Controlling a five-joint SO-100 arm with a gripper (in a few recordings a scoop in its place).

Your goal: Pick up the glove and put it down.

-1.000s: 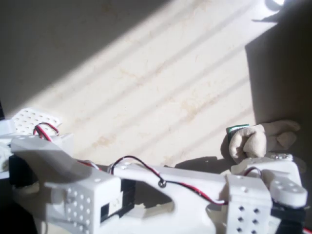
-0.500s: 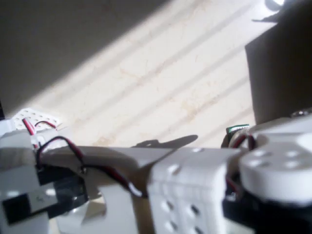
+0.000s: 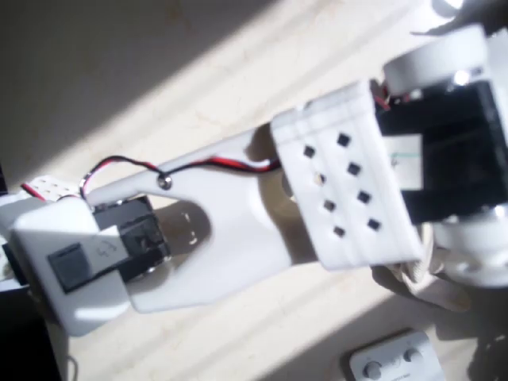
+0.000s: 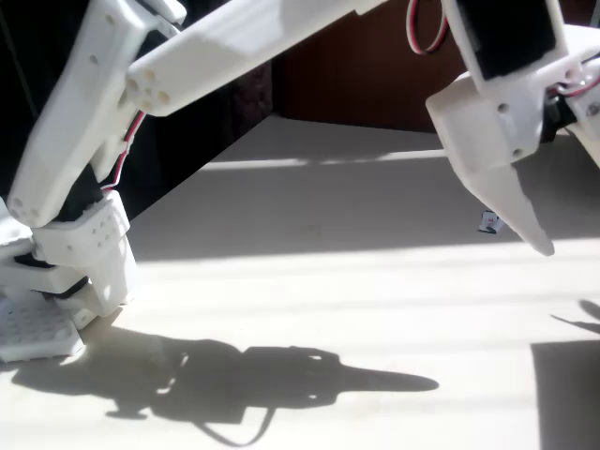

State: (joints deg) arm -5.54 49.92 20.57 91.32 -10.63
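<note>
Overhead view: the white arm (image 3: 238, 214) crossed the frame, its wrist block covering the right side. A cream fold showing beneath that block at lower right was probably the glove (image 3: 417, 274), just far of the grey plate (image 3: 397, 363); whether it was held could not be told.

Fixed view: the gripper (image 4: 525, 225) hung high above the sunlit table (image 4: 309, 281), one tapered finger visible, so fingers spread or pressed together could not be told. Recommended procedure: lower vertically, keep the fingers level, and release only with the glove resting on the table.
</note>
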